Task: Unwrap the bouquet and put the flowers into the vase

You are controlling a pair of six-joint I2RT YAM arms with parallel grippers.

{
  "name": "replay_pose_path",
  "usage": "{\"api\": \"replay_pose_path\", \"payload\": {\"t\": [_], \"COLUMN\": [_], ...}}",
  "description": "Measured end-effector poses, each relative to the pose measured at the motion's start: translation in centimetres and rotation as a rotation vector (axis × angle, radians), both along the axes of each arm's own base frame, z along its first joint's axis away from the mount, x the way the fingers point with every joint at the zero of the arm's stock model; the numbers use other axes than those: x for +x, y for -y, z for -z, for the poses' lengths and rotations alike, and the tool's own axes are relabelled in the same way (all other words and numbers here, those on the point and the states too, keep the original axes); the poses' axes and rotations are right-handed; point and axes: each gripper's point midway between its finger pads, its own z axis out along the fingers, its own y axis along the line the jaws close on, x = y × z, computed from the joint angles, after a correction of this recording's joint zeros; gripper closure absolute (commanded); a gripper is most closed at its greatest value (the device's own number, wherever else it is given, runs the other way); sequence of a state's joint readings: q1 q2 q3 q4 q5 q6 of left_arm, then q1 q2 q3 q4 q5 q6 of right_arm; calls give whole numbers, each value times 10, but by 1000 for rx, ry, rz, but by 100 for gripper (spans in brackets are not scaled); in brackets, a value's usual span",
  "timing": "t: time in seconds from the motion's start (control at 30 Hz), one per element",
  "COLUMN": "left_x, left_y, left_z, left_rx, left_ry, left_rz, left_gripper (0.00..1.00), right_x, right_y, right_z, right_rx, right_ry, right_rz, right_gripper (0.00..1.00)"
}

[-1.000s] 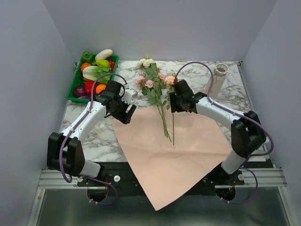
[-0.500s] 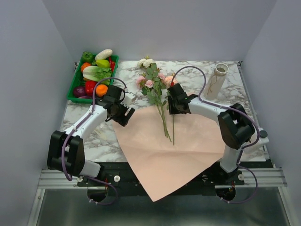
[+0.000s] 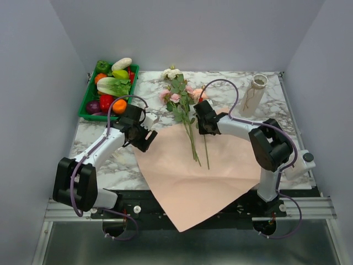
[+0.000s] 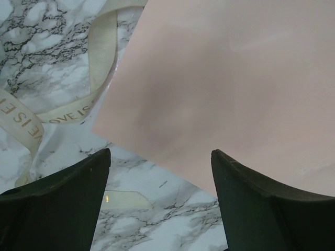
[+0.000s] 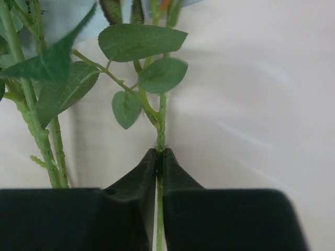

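The bouquet lies unwrapped: pink, peach and white flowers (image 3: 179,96) rest with their stems on the spread salmon-pink paper (image 3: 193,176). My right gripper (image 3: 203,126) is low over the rightmost stem. The right wrist view shows the right gripper (image 5: 159,152) shut on that thin green stem (image 5: 161,130), just below its leaves. My left gripper (image 3: 144,131) hovers at the paper's left corner. In the left wrist view the left gripper (image 4: 159,154) is open and empty above the paper edge (image 4: 225,78) and the loose cream ribbon (image 4: 102,47). The off-white vase (image 3: 252,95) stands upright at the back right.
A green tray (image 3: 84,109) of colourful vegetables sits at the back left, close behind my left arm. The paper hangs over the table's near edge between the two arm bases. Grey walls enclose the marble table on three sides.
My right gripper has closed onto the rightmost stem, and that stem's lower end has swung slightly right. The left gripper has stayed open and drifted a little left.
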State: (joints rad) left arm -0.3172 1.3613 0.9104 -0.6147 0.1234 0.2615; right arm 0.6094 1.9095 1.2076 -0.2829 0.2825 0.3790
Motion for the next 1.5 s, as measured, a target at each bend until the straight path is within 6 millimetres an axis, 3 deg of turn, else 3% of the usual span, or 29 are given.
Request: {"api": "replay_pose_path", "payload": {"t": [0.23,0.33,0.6,0.8,0.93,1.17,1.33,1.43,1.5], "left_x": [-2,-2,2,18,45,93,109,108,108], "left_y": [7,14,17,18,16,-8,-9,0,6], "left_z": [19,29,61,60,58,52,25,-18,-59], "left_rx": [18,31,115,144,142,148,107,28,-35], "left_ry": [-51,-71,-114,-84,-42,3,57,131,214], "left_rz": [25,47,67,56,17,-97,-134,-133,-124], "left_gripper": [16,17,19,21,23,25,20,15,14], "right_x": [-4,-11,-19,-32,-27,-15,4,14,20], "right_y": [1,9,23,51,73,104,145,171,184], "right_z": [-5,-27,-172,-252,-310,-401,-438,-446,-449], "right_rx": [-6,12,213,248,203,46,-53,-96,-119], "right_ry": [37,81,421,686,903,1246,1384,1424,1443], "right_rz": [27,45,89,92,125,166,264,324,356], "right_gripper": [99,99,99,99,99,99,99,99,99]}}
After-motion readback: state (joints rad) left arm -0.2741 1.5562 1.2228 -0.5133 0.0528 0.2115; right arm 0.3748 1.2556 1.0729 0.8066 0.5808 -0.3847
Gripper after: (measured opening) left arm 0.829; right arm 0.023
